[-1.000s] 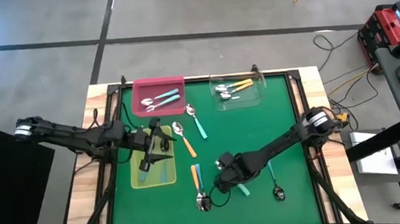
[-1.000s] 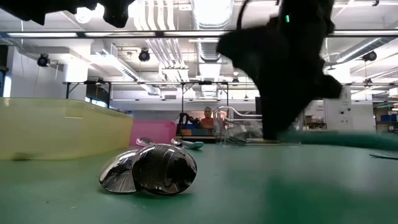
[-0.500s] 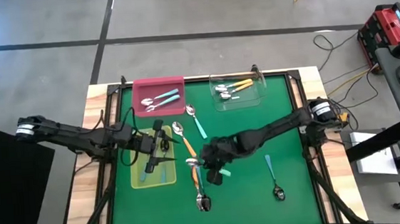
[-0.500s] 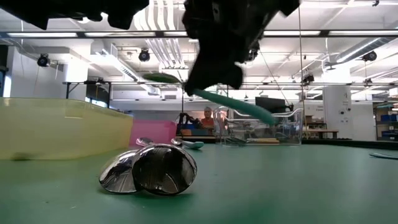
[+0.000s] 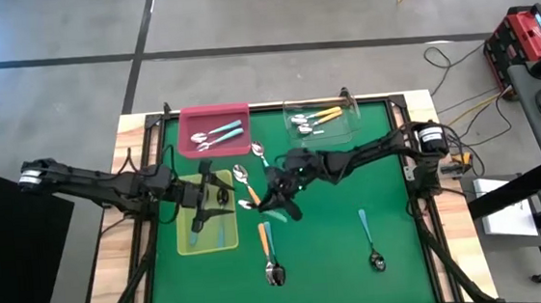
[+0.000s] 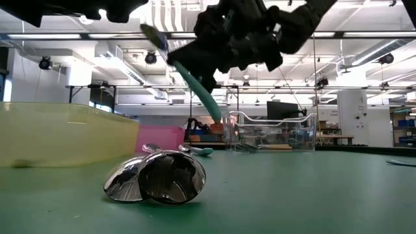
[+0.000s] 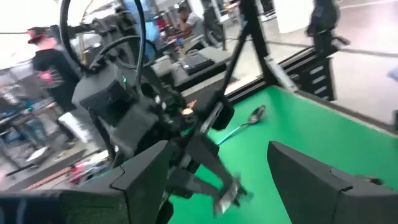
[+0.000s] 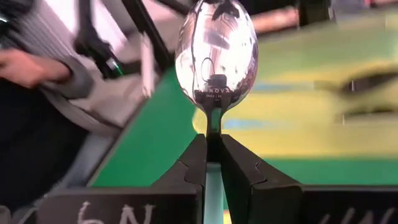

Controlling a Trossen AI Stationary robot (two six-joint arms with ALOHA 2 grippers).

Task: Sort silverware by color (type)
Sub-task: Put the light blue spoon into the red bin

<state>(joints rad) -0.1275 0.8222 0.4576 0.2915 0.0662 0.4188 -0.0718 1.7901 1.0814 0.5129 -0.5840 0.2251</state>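
While the left gripper [image 5: 208, 197] hangs spread apart over the yellow-green tray [image 5: 188, 237], the right gripper [image 5: 272, 200] is clamped on a teal-handled spoon [image 6: 195, 84], lifted above mid-table just beside an orange-handled spoon [image 5: 248, 186].

The spoon [image 8: 216, 59] has a mirror-glossy metal bowl and smooth teal plastic handle; the table [image 5: 357, 261] cover is matt green.

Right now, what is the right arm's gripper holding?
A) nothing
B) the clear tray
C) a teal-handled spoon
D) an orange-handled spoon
C: the right gripper has its jaws shut on the neck of the teal-handled spoon, its shiny bowl sticking out past them, lifted clear of the green mat.
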